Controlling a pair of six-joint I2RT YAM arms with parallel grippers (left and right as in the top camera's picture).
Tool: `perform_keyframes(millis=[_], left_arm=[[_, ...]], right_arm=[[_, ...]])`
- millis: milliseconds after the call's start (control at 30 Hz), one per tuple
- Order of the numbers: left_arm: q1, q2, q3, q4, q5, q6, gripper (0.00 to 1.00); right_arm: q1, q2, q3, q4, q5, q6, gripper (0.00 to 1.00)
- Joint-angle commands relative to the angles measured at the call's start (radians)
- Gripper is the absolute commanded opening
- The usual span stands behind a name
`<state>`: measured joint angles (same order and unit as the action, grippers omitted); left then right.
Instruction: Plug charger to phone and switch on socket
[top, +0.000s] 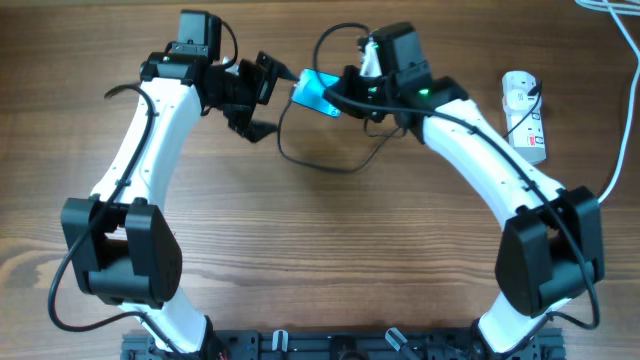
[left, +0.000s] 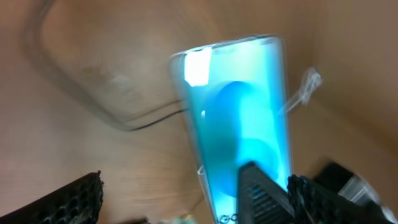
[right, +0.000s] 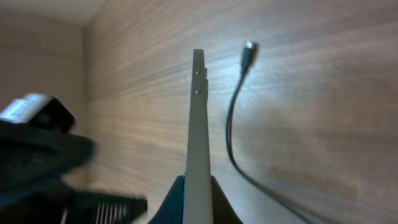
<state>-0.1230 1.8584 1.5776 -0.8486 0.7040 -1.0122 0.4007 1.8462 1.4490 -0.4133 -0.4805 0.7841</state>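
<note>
Right fingers (right: 176, 200) clamping together on phone (right: 199, 124), holding it edge-on. Charger (right: 231, 127) lying on bench (right: 323, 93) just right of these fingers, plug end pointing away, lying apart from phone. Left fingers (left: 74, 199) standing wide apart, gripping nothing; phone showing just ahead, partly behind one finger. Socket (top: 525, 115) sitting well apart, beyond right arm.

Robotics lab bench: wood-grain table (top: 320, 240), left arm (top: 150, 130), right arm (top: 490, 150), black mounting rail (top: 330, 346).

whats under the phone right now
Only wooden table shows beneath the phone, which the right gripper pinches edge-on; the charger lies beside it. The strip behind its edge is covered.
</note>
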Motion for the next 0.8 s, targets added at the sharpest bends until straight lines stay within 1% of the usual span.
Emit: perform_keyframes(millis=[0, 100, 167, 200, 233, 267, 300, 433, 533, 567, 633, 700, 767], left_arm=[[0.002, -0.024, 0.018, 0.121, 0.235, 0.254, 1.0], [0.003, -0.024, 0.018, 0.166, 0.25, 0.254, 1.0], [0.003, -0.024, 0.018, 0.212, 0.285, 0.253, 0.98], [0.003, -0.024, 0.018, 0.261, 0.32, 0.246, 0.95], [0.003, -0.024, 0.018, 0.321, 0.349, 0.237, 0.83], [0.003, -0.024, 0.018, 0.365, 0.355, 0.217, 0.76], [0.003, -0.024, 0.018, 0.4, 0.354, 0.199, 0.73], [0.003, -0.024, 0.018, 0.561, 0.354, 0.104, 0.75], [0.003, -0.024, 0.018, 0.602, 0.335, 0.06, 0.78], [0.002, -0.024, 0.018, 0.602, 0.322, 0.051, 0.73], [-0.001, -0.024, 0.018, 0.603, 0.28, -0.002, 0.59], [-0.01, -0.024, 0.018, 0.603, 0.235, -0.055, 0.52], [-0.018, -0.024, 0.018, 0.606, 0.213, -0.093, 0.5]], right_arm=[[-0.042, -0.078, 0.015, 0.01, -0.146, 0.182, 0.04], [-0.066, -0.09, 0.015, 0.084, -0.147, 0.307, 0.04], [-0.069, -0.1, 0.015, 0.198, -0.15, 0.401, 0.04], [-0.069, -0.105, 0.015, 0.257, -0.146, 0.436, 0.04], [-0.069, -0.111, 0.015, 0.31, -0.141, 0.475, 0.04], [-0.071, -0.114, 0.015, 0.33, -0.132, 0.492, 0.04], [-0.071, -0.116, 0.015, 0.344, -0.118, 0.515, 0.04], [-0.066, -0.116, 0.015, 0.368, -0.089, 0.634, 0.04], [-0.06, -0.116, 0.015, 0.445, -0.089, 0.711, 0.04], [-0.055, -0.116, 0.015, 0.446, -0.085, 0.74, 0.04], [-0.033, -0.116, 0.015, 0.441, -0.065, 0.79, 0.04], [-0.003, -0.116, 0.015, 0.418, -0.019, 0.816, 0.04], [0.021, -0.116, 0.015, 0.402, 0.019, 0.817, 0.04]])
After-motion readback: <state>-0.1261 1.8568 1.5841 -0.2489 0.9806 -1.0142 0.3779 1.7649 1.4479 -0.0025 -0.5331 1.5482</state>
